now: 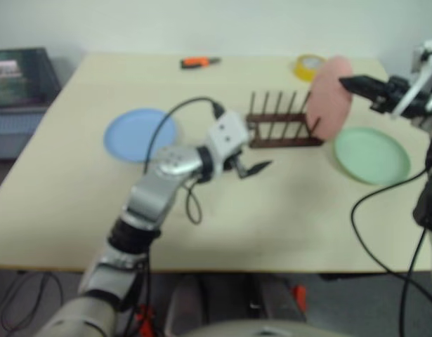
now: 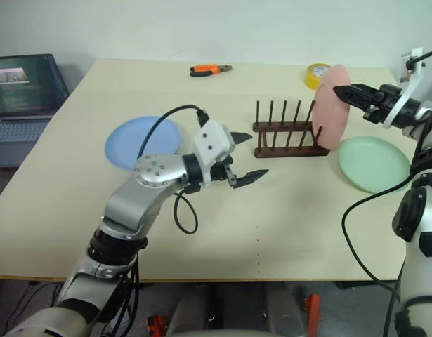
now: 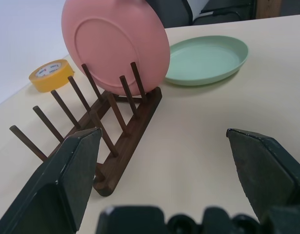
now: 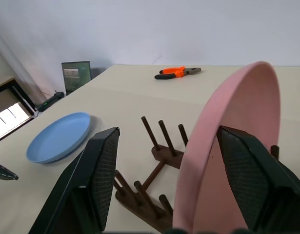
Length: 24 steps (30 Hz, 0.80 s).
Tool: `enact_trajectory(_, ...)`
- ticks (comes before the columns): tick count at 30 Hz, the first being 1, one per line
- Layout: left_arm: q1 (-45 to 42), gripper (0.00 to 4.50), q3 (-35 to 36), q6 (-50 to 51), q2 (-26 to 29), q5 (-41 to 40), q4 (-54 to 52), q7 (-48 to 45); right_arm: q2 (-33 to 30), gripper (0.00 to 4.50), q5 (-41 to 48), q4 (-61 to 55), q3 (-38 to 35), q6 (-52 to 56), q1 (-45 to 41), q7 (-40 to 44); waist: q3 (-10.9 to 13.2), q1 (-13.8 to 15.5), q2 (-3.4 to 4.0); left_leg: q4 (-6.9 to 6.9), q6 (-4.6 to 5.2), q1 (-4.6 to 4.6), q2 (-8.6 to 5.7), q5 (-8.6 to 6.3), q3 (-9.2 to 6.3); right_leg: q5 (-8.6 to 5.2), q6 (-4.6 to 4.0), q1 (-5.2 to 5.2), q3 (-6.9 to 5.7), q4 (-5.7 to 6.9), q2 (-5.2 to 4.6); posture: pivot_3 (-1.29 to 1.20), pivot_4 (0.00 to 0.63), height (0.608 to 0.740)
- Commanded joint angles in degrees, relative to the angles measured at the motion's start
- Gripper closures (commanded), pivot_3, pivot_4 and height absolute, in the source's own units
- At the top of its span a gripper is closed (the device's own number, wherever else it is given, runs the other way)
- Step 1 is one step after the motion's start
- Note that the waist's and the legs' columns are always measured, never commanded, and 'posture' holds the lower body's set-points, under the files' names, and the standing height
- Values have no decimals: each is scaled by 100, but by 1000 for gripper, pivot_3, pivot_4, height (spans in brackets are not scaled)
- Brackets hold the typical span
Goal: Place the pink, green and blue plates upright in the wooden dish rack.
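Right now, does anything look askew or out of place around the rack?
The pink plate stands at the wooden dish rack's right end, tilted against the end pegs, not straight up. The right pincer is open around its rim. Green plate and blue plate lie flat on the table.

A pale wooden table (image 2: 286,232) is set against a plain white wall (image 2: 201,28). An open laptop (image 2: 22,88) is seen at ten o'clock beside it. Grey floor (image 2: 33,302) is visible beneath the near edge.

pink plate (image 2: 331,107) upright in rack (image 2: 289,137) (right end)
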Motion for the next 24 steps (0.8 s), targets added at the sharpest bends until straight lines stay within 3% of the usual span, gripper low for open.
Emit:
enact_trajectory(1,-67,0,-3,-43,4,40,-215,16,-203,1071,24,-204,-164,-345,-285,-234,0,0,0,0,0,0,0,0,1,0,0,0,0,0,0,0,150,740)
enact_trajectory(11,-131,0,-66,-124,-54,16,-144,-36,-766,1071,-340,-1447,197,-480,188,-429,-1,12,1,-1,0,0,0,0,1,0,0,0,2,-1,0,0,150,740)
enact_trajectory(18,-72,0,-134,-92,-33,-110,-229,-260,-1615,1071,-227,-4749,433,744,2792,-93,-4,80,7,3,0,-4,-1,0,-2,0,2,2,-1,-3,-4,0,150,740)
enact_trajectory(21,-80,0,-168,-124,-94,-93,-177,-293,-1630,1071,-207,-5587,353,1055,3705,-355,-6,54,10,5,-1,9,-1,0,1,-1,2,5,5,6,-3,0,150,740)
enact_trajectory(24,-110,0,-212,-159,-119,-70,-131,-350,-1548,1071,-273,-5922,393,1237,4095,-683,-6,5,11,5,-1,30,-4,1,3,4,5,13,16,16,-1,0,150,740)
